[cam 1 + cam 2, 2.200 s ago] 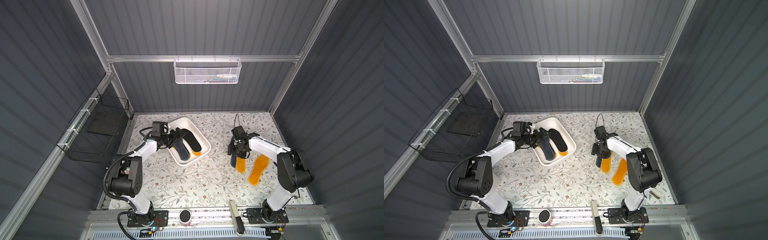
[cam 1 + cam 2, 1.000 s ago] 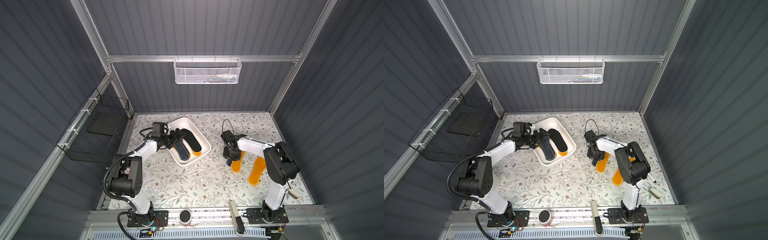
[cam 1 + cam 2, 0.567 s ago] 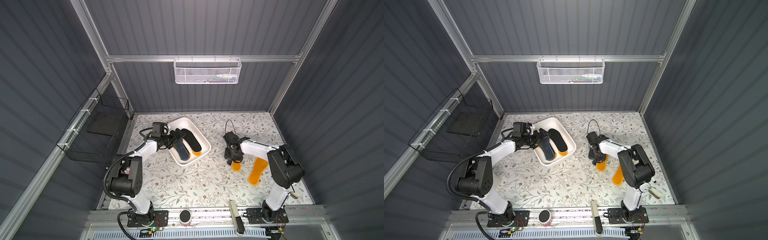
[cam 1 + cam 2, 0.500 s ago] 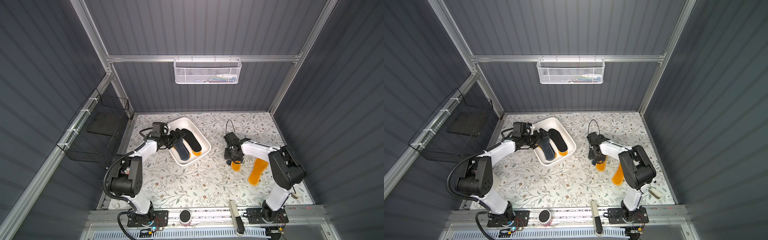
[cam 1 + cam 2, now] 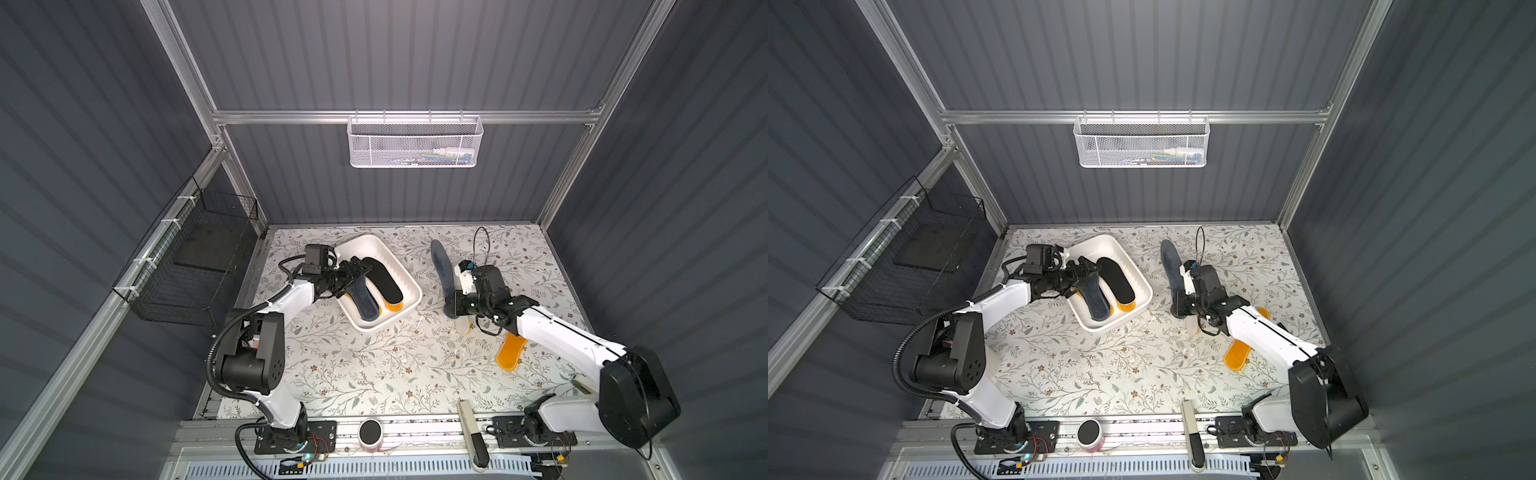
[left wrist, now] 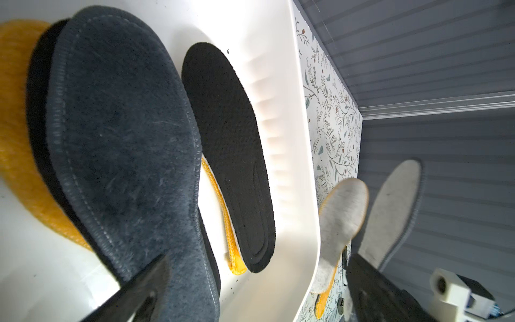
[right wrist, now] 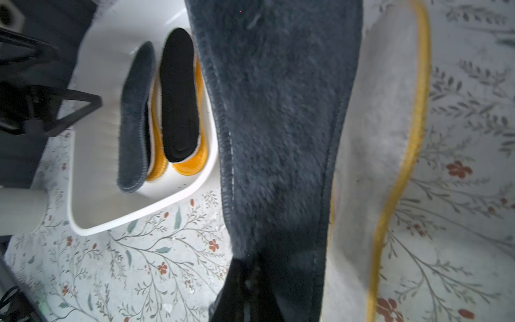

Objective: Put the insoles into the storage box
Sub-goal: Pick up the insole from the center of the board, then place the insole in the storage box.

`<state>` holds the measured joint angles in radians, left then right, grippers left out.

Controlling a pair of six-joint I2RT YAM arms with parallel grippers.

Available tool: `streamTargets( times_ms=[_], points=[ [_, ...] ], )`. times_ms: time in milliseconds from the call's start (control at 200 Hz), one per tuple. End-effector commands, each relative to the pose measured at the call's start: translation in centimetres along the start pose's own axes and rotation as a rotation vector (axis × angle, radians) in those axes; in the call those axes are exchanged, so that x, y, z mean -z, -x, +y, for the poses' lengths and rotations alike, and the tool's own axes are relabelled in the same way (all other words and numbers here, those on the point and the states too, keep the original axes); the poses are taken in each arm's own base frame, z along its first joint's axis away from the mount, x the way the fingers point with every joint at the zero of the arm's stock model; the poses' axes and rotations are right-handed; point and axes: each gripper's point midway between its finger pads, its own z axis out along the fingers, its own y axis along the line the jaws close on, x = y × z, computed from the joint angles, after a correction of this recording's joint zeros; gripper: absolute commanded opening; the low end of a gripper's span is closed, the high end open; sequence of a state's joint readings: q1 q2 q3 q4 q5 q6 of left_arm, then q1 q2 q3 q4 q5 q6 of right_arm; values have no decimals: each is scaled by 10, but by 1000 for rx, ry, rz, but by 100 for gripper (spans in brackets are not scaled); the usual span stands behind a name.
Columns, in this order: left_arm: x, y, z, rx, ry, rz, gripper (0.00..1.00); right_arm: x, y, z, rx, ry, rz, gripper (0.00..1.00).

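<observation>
Grey-blue insole (image 5: 441, 272) between right fingers (image 7: 241, 291)

1. Fuzzy grey-blue insoles (image 5: 440, 266): two on show!
2. Black insoles (image 5: 384, 280): two, one mostly buried.
3. Orange-yellow insoles (image 5: 510, 353): four counted, one showing its pale underside.
4. Storage box (image 5: 405, 270): just one.
5. Baskets: one white mesh basket (image 5: 415, 143) and one black wire basket (image 5: 195, 266).
6. Arms: two.

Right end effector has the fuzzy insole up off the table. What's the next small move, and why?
Probably swing the right end effector toward the storage box: it is shut on the grey-blue insole, which stands lifted beside the box, not over it. Mind the left end effector, open above the box.
</observation>
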<state>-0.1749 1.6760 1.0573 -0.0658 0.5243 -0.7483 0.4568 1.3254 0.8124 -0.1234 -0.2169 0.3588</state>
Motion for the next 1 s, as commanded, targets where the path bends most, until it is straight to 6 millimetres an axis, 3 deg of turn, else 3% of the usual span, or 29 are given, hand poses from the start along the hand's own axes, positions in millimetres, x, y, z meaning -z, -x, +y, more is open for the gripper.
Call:
streamTargets(
  times_ms=[0, 185, 420, 590, 710, 991],
  points=[
    [3, 2, -1, -13, 0, -4, 100, 11, 11, 24, 63, 162, -51, 0],
    [4, 2, -2, -19, -1, -4, 100, 22, 27, 39, 77, 232, -81, 0],
    [17, 9, -5, -36, 19, -45, 100, 7, 44, 56, 106, 173, -23, 0],
    [39, 19, -2, -34, 36, -117, 100, -18, 51, 69, 127, 61, 61, 0],
    [50, 24, 0, -33, 38, -144, 100, -42, 43, 84, 218, -28, 161, 0],
    [61, 25, 3, -32, 38, -163, 100, -92, 37, 103, 323, -91, 283, 0]
  ],
)
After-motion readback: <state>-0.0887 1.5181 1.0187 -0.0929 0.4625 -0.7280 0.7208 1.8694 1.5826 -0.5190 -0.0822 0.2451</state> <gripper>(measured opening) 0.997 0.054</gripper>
